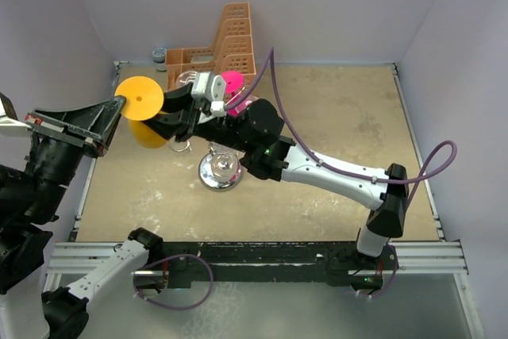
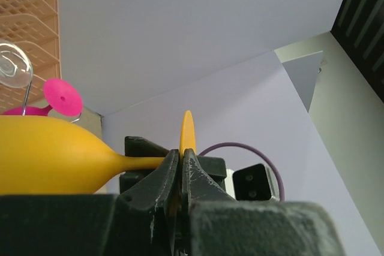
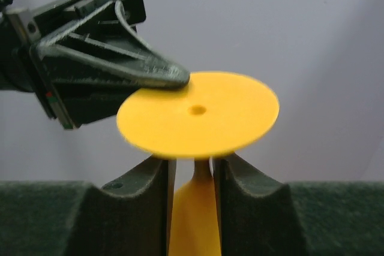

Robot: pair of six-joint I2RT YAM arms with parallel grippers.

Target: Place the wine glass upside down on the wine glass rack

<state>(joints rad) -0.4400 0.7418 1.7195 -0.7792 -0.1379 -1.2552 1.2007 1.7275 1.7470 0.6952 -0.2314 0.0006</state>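
Left tool (image 2: 181, 159) is pressed together on the foot rim of the inverted wine glass (image 2: 54, 154), held left of the wine glass rack (image 1: 220, 172), stem straddled by the right tool (image 3: 192, 169) (grip cannot be told); it could be wrenched loose by 2 opposing pulls.

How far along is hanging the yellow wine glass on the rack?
Done: the yellow plastic wine glass is off the table and inverted, foot disc up. In hand: the left gripper pinches the foot's rim, and the right gripper straddles the stem, grip unclear. Left: hang it on the silver wire wine glass rack with the round chrome base. A pink glass appears to hang there.
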